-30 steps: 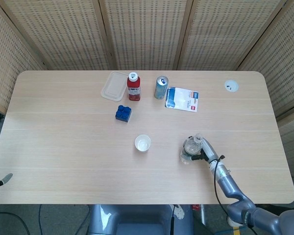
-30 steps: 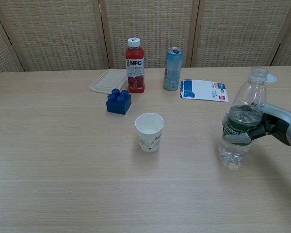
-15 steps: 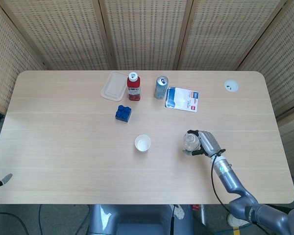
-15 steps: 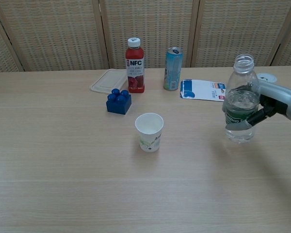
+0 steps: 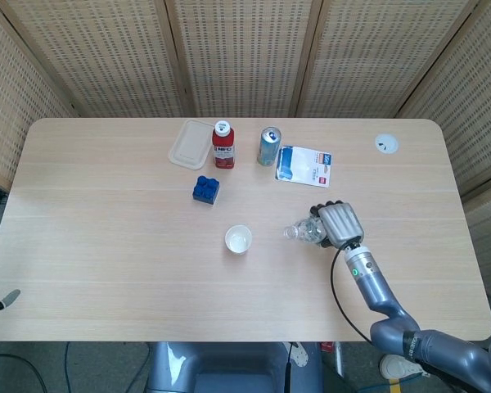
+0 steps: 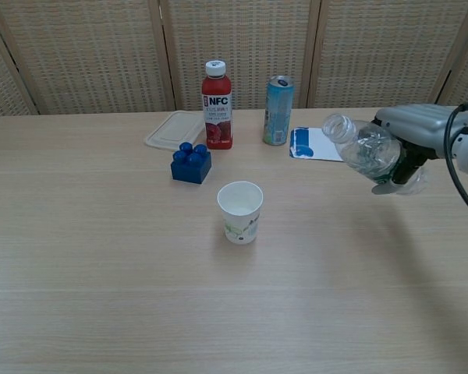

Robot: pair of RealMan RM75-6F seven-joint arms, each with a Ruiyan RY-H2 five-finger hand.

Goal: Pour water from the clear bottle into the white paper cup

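— Fingers (image 6: 405, 160) wrapped round the clear bottle (image 6: 366, 152), right hand (image 5: 340, 223) holding it in the air, neck tipped left toward the white paper cup (image 6: 241, 211).

— And the risk?

— Its open mouth sits well right of the cup. Tilt further before I'm over it and water hits the table (image 6: 101, 257).

— Left hand?

— Just its fingertips in sight, at the far left edge of the head view.
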